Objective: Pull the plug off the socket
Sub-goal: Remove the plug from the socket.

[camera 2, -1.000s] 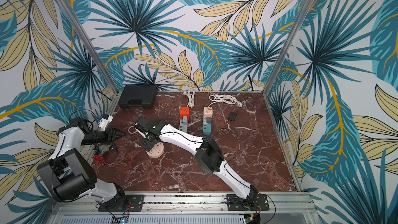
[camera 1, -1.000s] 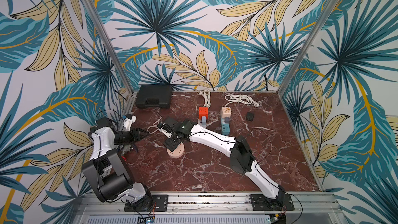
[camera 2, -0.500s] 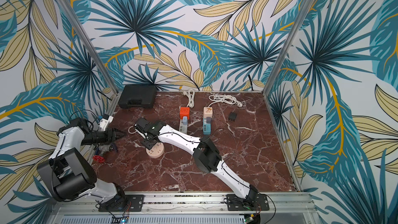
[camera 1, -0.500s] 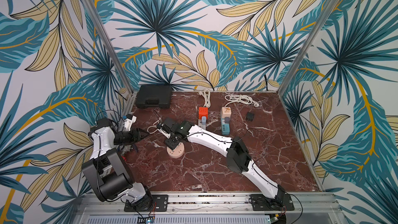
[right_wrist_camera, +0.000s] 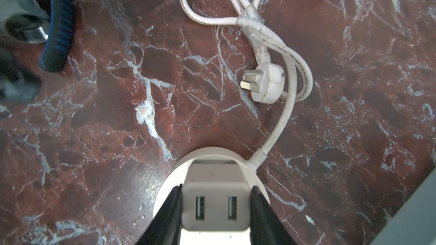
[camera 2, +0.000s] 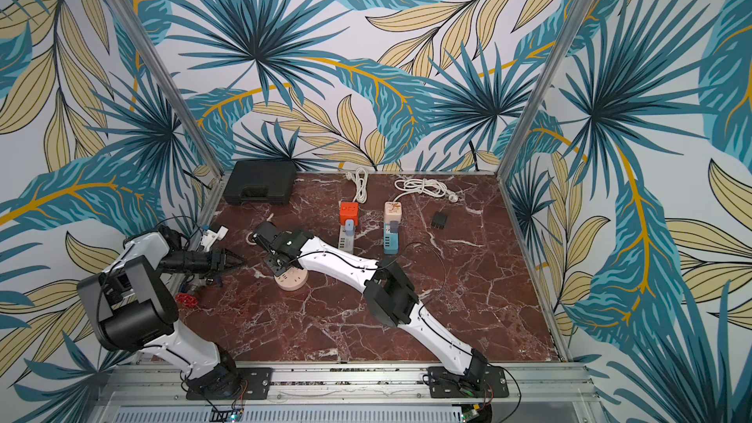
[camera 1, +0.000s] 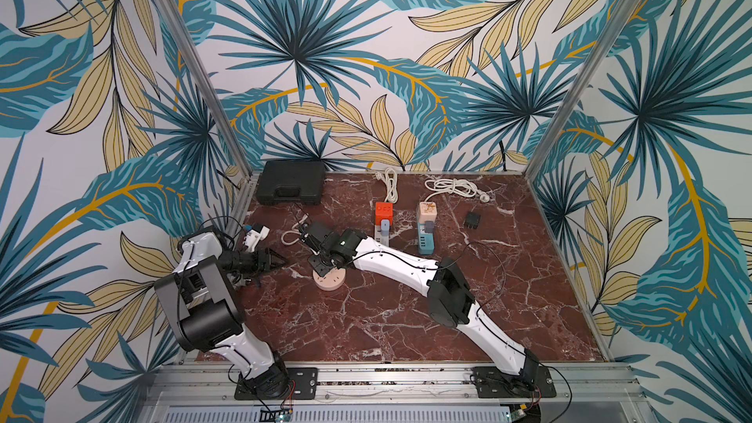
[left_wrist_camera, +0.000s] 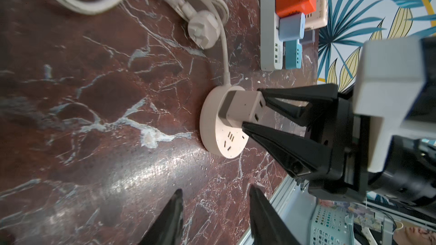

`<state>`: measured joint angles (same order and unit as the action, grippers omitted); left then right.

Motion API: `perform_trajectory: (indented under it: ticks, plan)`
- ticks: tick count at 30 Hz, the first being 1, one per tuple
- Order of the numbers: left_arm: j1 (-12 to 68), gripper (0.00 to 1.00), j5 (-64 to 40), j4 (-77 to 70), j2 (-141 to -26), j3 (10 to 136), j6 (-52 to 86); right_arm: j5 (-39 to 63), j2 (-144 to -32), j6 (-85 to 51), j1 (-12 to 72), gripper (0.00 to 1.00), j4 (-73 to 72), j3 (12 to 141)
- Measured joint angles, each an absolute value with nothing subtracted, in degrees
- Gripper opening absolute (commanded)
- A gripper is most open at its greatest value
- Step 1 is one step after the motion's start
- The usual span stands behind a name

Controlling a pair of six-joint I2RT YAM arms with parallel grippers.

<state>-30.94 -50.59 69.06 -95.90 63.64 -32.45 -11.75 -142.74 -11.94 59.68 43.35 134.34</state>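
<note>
A round pale pink socket (camera 1: pixel 330 282) (camera 2: pixel 292 281) (left_wrist_camera: pixel 218 139) (right_wrist_camera: pixel 170 177) lies flat on the marble table, left of centre. A white two-port USB plug (left_wrist_camera: pixel 239 108) (right_wrist_camera: pixel 215 206) stands plugged into it. My right gripper (camera 1: pixel 321 267) (camera 2: pixel 277 267) (left_wrist_camera: pixel 251 108) (right_wrist_camera: pixel 215 187) comes down from above and is shut on the plug, one finger pressed on each side. My left gripper (camera 1: pixel 280 263) (camera 2: pixel 238 263) (left_wrist_camera: pixel 215 189) hovers low, a short way left of the socket. It is open with only bare marble between its fingers.
The socket's own white cord with a loose three-pin plug (right_wrist_camera: pixel 265 83) lies just behind it. Further back stand a black case (camera 1: pixel 291 183), an orange cube on a grey strip (camera 1: pixel 383 213), a blue strip (camera 1: pixel 426 236) and a small black adapter (camera 1: pixel 472 219). Small tools (right_wrist_camera: pixel 59 24) clutter the left edge.
My right gripper's fingers have closed in onto the plug's sides. The left arm has come down a little, slightly toward the socket.
</note>
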Motion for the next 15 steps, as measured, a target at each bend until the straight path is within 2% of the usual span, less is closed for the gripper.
perform_trajectory:
  ticks: [3,7,8,9,15]
  plan:
    - [-28.2,0.33,-49.4,70.1,-97.1,64.0,-33.3,-13.8,-142.7,-15.0,59.7,0.23,42.2,134.3]
    - [-26.2,0.06,-48.6,71.0,-100.4,64.6,-33.8,-15.0,-142.7,-17.8,59.7,0.22,40.8,134.3]
    - [-26.0,0.03,-48.5,71.1,-101.3,64.9,-33.9,-15.1,-142.7,-18.1,59.7,0.22,40.5,134.3]
    - [-25.7,0.00,-48.4,71.2,-102.3,65.1,-34.0,-15.2,-142.7,-18.5,59.7,0.22,40.3,134.3]
    - [-23.3,0.00,-48.2,71.2,-105.9,65.6,-33.9,-14.9,-143.0,-19.8,59.7,0.22,40.3,134.8]
